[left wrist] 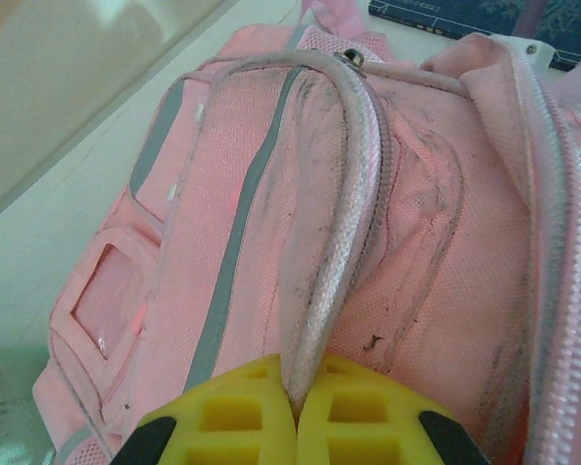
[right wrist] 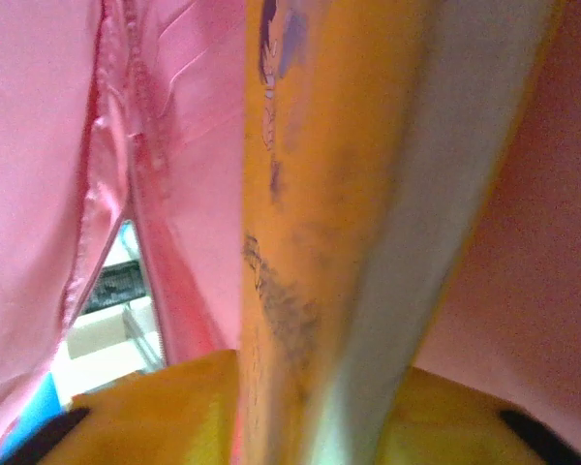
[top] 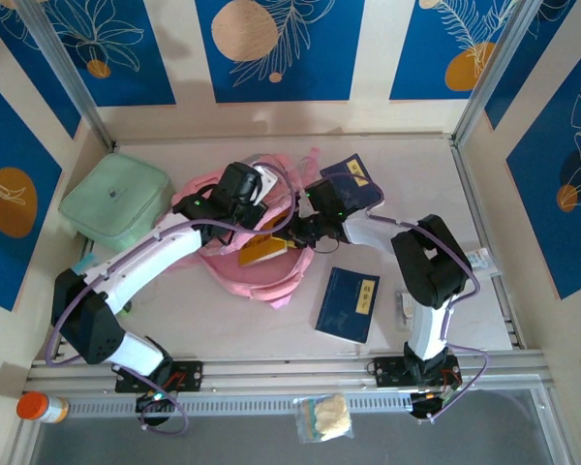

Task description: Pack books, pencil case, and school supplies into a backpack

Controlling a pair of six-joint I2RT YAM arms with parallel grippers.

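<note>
The pink backpack [top: 257, 283] lies open in the middle of the table. My left gripper [top: 263, 187] is shut on its pale zipper piping [left wrist: 344, 242], which runs up between the yellow fingers [left wrist: 232, 426]. My right gripper [top: 302, 232] reaches into the backpack's mouth. The yellow booklet [top: 261, 250] stands slanted between its fingers [right wrist: 155, 407], which are apart, with pink lining [right wrist: 194, 116] all round. One navy book [top: 347, 303] lies flat right of the backpack. A second navy book [top: 353, 182] lies behind it by the right arm.
A mint green pouch [top: 114, 201] sits at the back left. An orange-capped bottle [top: 37, 407] and a small clear bag [top: 324, 418] lie in front of the rail. Small white items [top: 407, 303] lie by the right arm's base. Walls enclose the table on three sides.
</note>
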